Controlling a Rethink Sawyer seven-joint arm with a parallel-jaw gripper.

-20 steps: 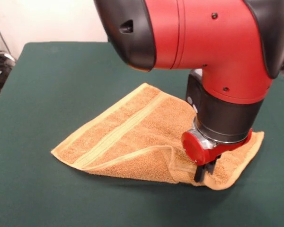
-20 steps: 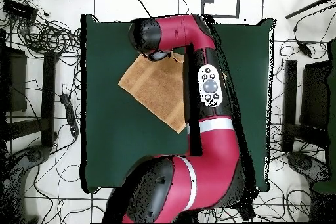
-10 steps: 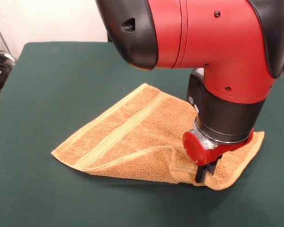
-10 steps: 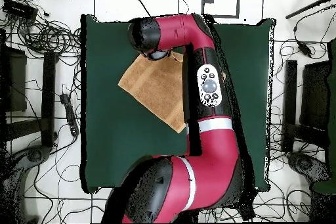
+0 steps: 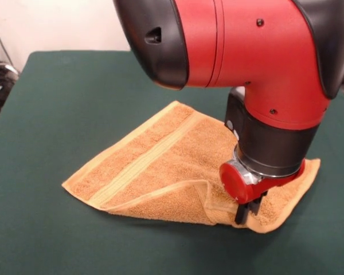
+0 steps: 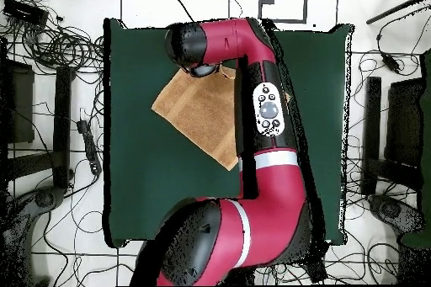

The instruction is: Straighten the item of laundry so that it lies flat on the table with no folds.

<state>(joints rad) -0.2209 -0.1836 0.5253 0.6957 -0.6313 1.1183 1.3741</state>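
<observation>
The item of laundry (image 5: 160, 154), an orange-tan towel with a paler band, lies on the green table (image 5: 69, 91) with its near edge folded over into a raised ridge. My gripper (image 5: 246, 213) is down on the towel's near right corner, touching the cloth beside that fold. In the overhead view the towel (image 6: 198, 115) lies as a tilted square on the table (image 6: 143, 183), its upper corner covered by the arm's head (image 6: 192, 48), which hides the gripper.
Bare green cloth surrounds the towel on every side. The arm (image 6: 265, 132) runs along the towel's right side in the overhead view. Cables and stands (image 6: 50, 48) lie on the floor beyond the table's edges.
The gripper has barely moved, staying at the towel's near corner in the front view. The towel's near right corner and fold have come slightly nearer the front camera.
</observation>
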